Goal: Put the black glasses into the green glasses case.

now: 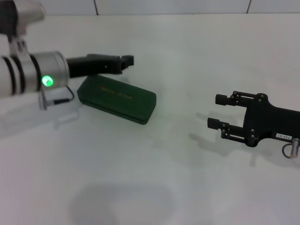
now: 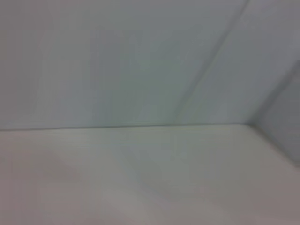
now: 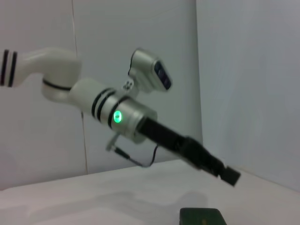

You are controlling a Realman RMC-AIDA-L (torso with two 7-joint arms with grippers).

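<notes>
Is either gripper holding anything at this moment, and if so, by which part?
Nothing is held. The right gripper is open and empty above the table; the left gripper hovers behind the closed green glasses case, gripping nothing visible.

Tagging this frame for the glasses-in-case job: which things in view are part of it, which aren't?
Job:
- green glasses case, lid shut, on the table
- left gripper, above the case's far edge
- right gripper, open, off to the right, apart from the case
- black glasses: not visible in any view

Not part of it:
- nothing else on the table; only the tiled wall behind
</notes>
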